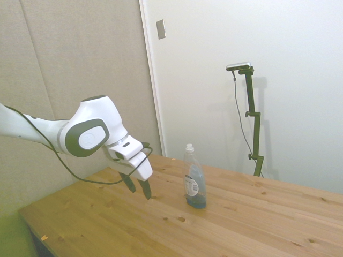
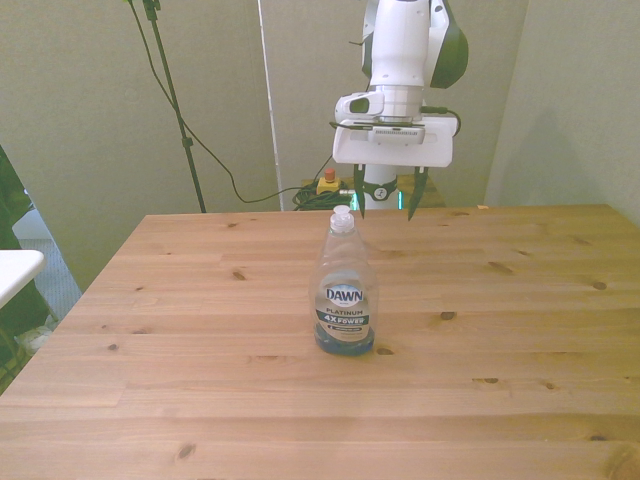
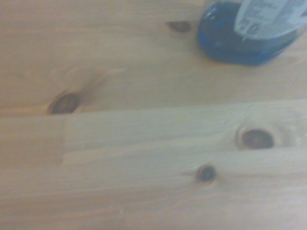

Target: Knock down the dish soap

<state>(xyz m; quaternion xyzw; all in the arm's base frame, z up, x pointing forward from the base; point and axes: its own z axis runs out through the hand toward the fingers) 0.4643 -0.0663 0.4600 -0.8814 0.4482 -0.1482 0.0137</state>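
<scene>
Dish soap [image 2: 344,296] upright — label reads "DAWN PLATINUM 4X POWER".

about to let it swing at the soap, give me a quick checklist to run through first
1. Dish soap bottle standing upright on the wooden table: ok.
2. Gripper apart from the bottle, not touching: ok.
3. Gripper empty, fingers open: ok.
4. Nothing between gripper and bottle in the side view: ok.
5. Bare table around the bottle for it to fall on: ok.
6. Gripper height lined up with the bottle body: ok.
</scene>
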